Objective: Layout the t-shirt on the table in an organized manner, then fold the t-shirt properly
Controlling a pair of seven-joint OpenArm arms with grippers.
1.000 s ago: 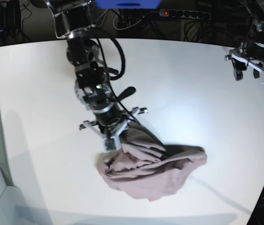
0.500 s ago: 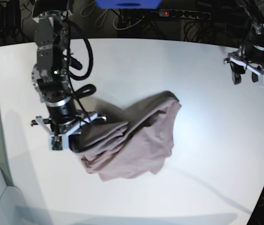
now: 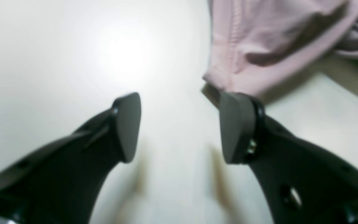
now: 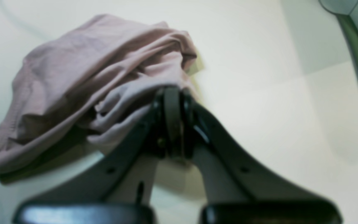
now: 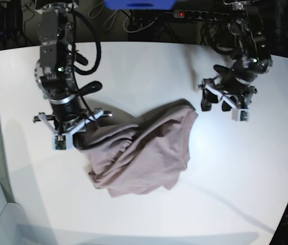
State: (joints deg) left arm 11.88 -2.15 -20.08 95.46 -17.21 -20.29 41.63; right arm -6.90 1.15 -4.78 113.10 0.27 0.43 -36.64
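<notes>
Our right pincer (image 4: 172, 116) is closed on the bunched t-shirt (image 5: 139, 155) on the table (image 5: 149, 66), the left pincer (image 3: 179, 127) stands open beside a corner, so we may miss that corner and stretch only one side.

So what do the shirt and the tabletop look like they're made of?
The t-shirt looks like soft knit cotton with a matte mauve finish: it bunches into loose wrinkles, and the left wrist view shows a stitched hem. The table appears to be a smooth, hard white laminate or plastic; a soft glare patch shows, though the exact material is uncertain.
</notes>
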